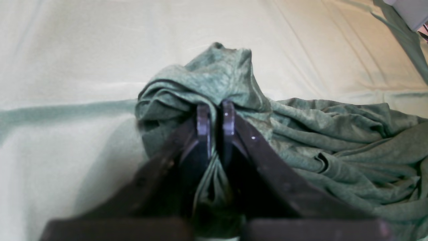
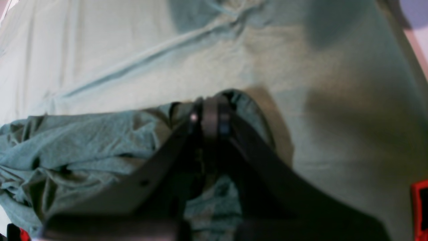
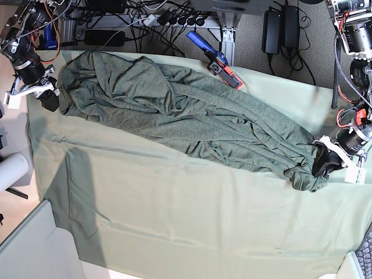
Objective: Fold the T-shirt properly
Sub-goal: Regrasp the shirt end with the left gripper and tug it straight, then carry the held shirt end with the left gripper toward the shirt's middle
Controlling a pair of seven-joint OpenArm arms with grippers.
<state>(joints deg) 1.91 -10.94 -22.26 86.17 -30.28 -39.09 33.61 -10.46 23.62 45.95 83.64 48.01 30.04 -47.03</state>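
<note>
Jaws on both arms are clamped on the T-shirt (image 3: 192, 119), each pinching a bunched fold of cloth. The left gripper (image 1: 215, 117) holds a gathered wad that humps up past the tips, with more fabric drawn down between the two sides. The right gripper (image 2: 209, 115) is closed tight on a rolled edge of the same garment.

Location: the T-shirt lies on the bench, on a pale green sheet (image 3: 174, 215), stretched in a long diagonal band from the far corner on the base view's left to well short of the near edge on its right. It is heavily creased and partly doubled on itself; neither sleeves nor collar can be made out with certainty.

Assessment: holding opposite ends would let the arms pull the garment taut and spread it flat, which appears to be the purpose of the present holds. Folding proper looks not yet begun; the cloth is still rumpled rather than laid square.

Other items: a blue and red tool (image 3: 215, 58) lies at the far edge of the sheet, just beside the T-shirt.

Markings: no brand, label or legible writing is visible on the garment or elsewhere.
</note>
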